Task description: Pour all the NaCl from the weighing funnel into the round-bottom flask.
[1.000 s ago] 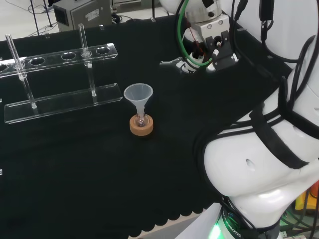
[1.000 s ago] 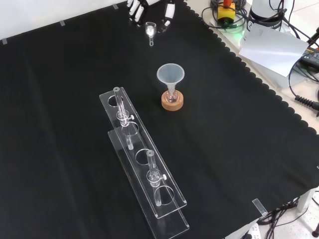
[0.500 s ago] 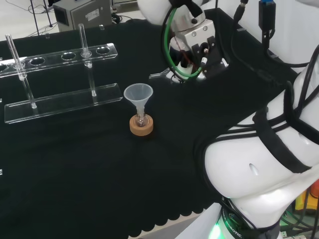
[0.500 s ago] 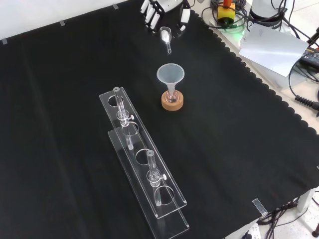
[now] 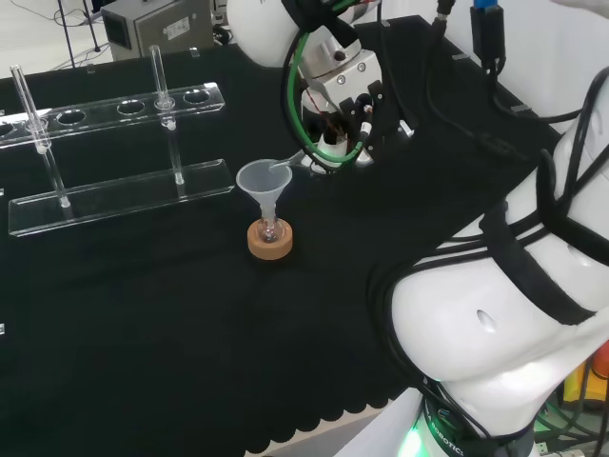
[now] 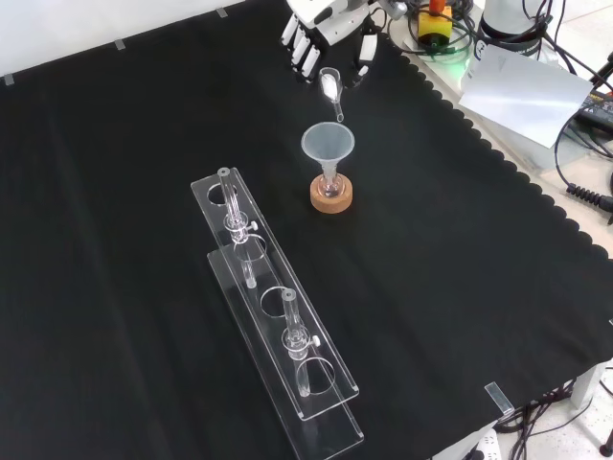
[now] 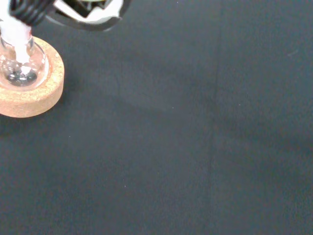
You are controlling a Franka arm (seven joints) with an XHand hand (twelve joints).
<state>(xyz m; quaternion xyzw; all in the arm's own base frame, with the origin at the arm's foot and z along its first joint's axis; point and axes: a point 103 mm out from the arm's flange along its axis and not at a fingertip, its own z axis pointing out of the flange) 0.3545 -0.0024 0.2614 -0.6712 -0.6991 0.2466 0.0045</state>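
At the top centre of the front view, the hand [image 6: 321,21] grips the weighing funnel [image 6: 331,87] between curled fingers and thumb — its spout slanting down to just above the rim of the plastic funnel [image 6: 329,146]. That funnel sits in the neck of the round-bottom flask [image 6: 330,190] on its cork ring [image 6: 331,199], just below the hand. A clear tube rack [image 6: 273,316] stands at lower left — well apart.

No labels, numbers or signs on the glassware, the rack or the cloth. I can make out 'ROBOTIC' at the base of the arm, though.
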